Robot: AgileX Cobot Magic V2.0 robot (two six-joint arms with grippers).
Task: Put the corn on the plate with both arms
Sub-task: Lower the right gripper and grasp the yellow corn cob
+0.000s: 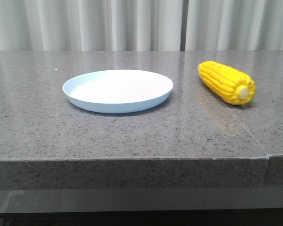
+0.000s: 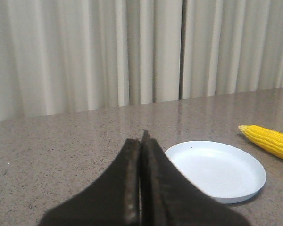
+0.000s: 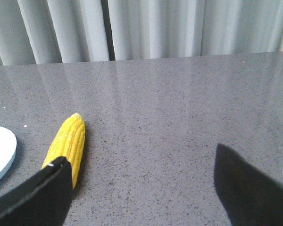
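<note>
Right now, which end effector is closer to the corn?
Right. The right end effector is open, with the corn just beyond one finger. The left end effector is shut, with the plate between it and the corn.

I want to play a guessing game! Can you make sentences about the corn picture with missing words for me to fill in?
1. The corn lies on the table, not on the ____.
2. The plate has ____ on it.
3. The left gripper is ____.
4. The right gripper is ____.

Missing words: plate; nothing; shut; open
</note>
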